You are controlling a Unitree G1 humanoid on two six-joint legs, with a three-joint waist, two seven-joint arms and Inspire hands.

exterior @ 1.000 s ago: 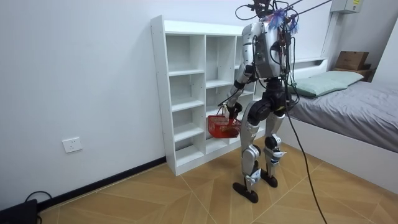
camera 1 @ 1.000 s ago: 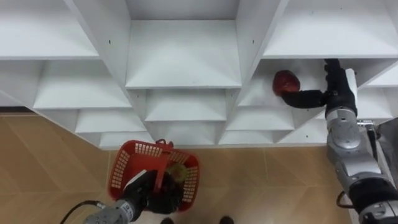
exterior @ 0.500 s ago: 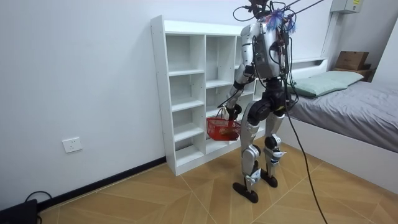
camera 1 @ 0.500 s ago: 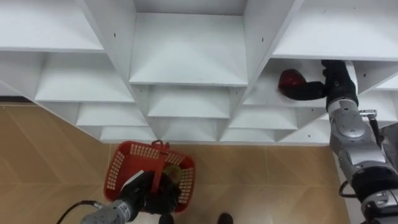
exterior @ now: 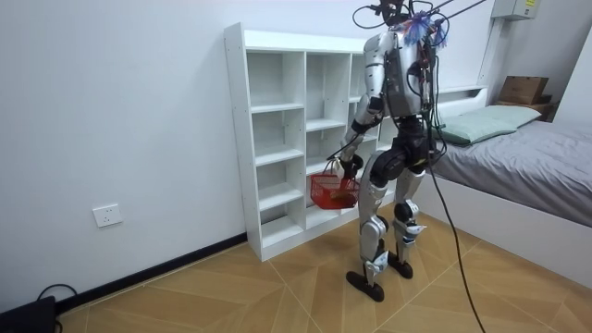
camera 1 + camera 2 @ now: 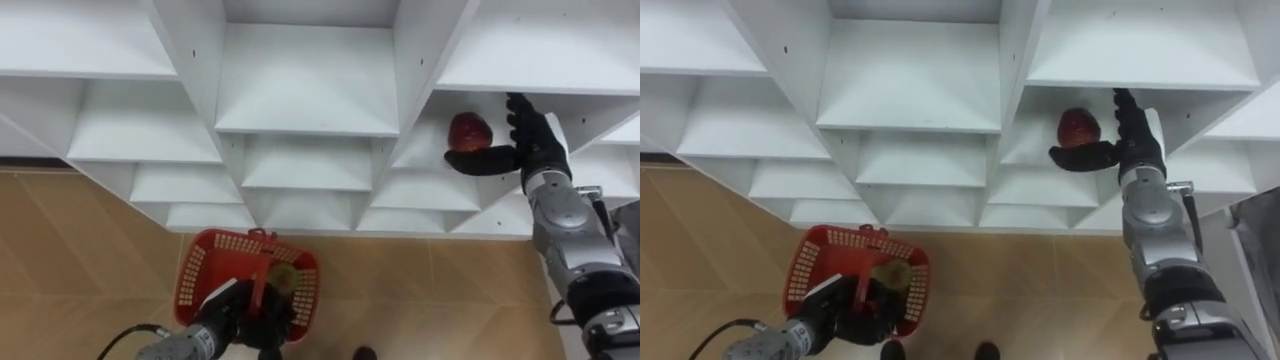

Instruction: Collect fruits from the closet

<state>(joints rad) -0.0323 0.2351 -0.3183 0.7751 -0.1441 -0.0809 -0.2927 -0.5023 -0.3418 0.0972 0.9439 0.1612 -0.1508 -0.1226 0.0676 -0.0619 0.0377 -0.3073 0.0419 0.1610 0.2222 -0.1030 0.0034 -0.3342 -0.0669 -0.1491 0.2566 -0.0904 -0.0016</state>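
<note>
so, stance: the robot stands upright close before the white closet (image 6: 310,100), facing its right-hand column, near enough for an arm to reach into a compartment.
apple: the red apple (image 6: 468,130) sits on a shelf in that right column, toward the front of its compartment, not yet lifted.
right hand: the right hand (image 6: 535,150) reaches into the same compartment, spread open. the thumb (image 6: 480,160) lies along the shelf in front of the apple and the fingers (image 6: 520,115) stand straight beside it, so the apple sits in the crook between them. whether they touch it i cannot tell.
left hand: the left hand (image 6: 225,310) is low at the robot's left side, curled round the handle (image 6: 260,280) so the basket hangs mouth-up above the floor (image 6: 90,250).
basket: the red basket (image 6: 195,275) has mesh walls, and a yellow-green fruit (image 6: 283,278) lies inside.
next, as a guess: close round the apple, draw it clear of the shelf edge, then bring it down over the basket.
</note>
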